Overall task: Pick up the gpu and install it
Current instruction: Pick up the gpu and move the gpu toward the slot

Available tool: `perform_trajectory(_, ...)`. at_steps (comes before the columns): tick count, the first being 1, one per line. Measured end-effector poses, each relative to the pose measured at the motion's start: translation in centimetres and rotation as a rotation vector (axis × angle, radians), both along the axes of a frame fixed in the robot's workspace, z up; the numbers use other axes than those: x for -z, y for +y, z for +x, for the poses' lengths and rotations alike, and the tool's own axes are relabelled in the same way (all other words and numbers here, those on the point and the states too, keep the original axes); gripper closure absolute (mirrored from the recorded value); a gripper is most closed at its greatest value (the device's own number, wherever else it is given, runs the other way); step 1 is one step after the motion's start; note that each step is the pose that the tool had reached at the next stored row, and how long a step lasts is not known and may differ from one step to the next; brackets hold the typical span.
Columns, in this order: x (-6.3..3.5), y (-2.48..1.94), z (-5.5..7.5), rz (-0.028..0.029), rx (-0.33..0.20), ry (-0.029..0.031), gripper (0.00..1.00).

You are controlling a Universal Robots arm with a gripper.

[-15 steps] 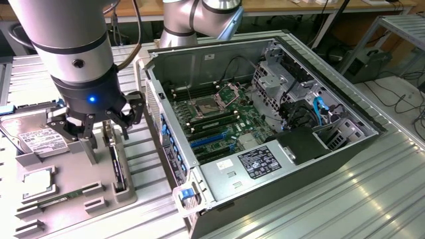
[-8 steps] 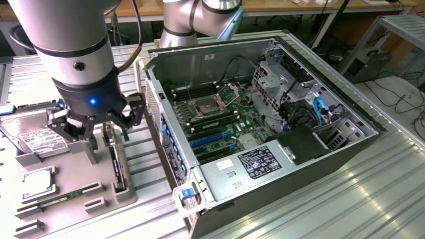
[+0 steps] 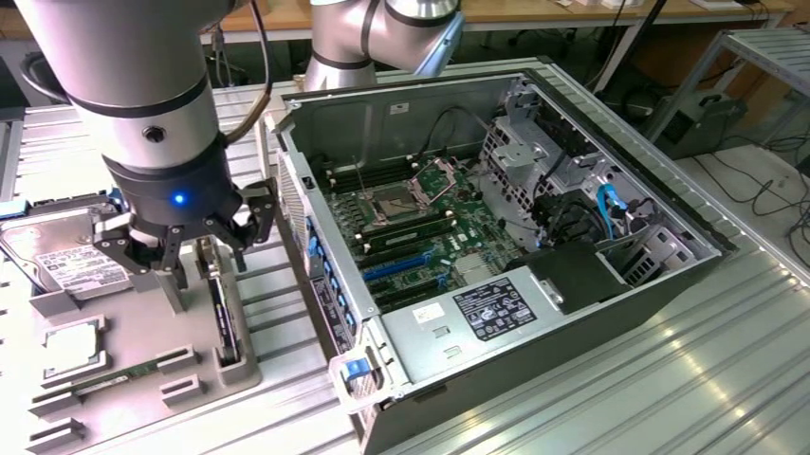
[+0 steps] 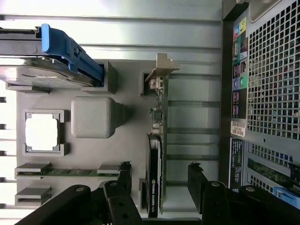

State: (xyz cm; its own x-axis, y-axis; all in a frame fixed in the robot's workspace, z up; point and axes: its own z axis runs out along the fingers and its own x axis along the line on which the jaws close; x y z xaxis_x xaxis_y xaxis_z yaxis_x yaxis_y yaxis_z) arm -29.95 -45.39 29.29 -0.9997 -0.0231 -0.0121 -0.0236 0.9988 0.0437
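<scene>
While the gpu (image 4: 154, 187) stands on edge in a slot of the grey moulded tray (image 4: 126, 84), its dark edge label reads NVIDIA. A silver-beige bracket (image 4: 161, 68) sits on the end away from the gripper (image 4: 159, 171). Fingers are spread, flanking the card; no contact seen.

Wrist view: blue-handled hard drive (image 4: 70, 47), green memory stick (image 4: 65, 172), square processor (image 4: 42, 132).

Exterior view: open tower case (image 3: 506, 237), motherboard exposed, black-labelled power supply (image 3: 500, 308).
</scene>
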Motion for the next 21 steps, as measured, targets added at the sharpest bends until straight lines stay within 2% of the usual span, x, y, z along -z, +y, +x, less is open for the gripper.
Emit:
perform_trajectory(10,0.56,-0.22,0.0,0.0008,-0.002,0.003,0.4)
perform_trajectory(21,1.28,-0.44,0.0,0.0009,-0.004,0.0033,0.4)
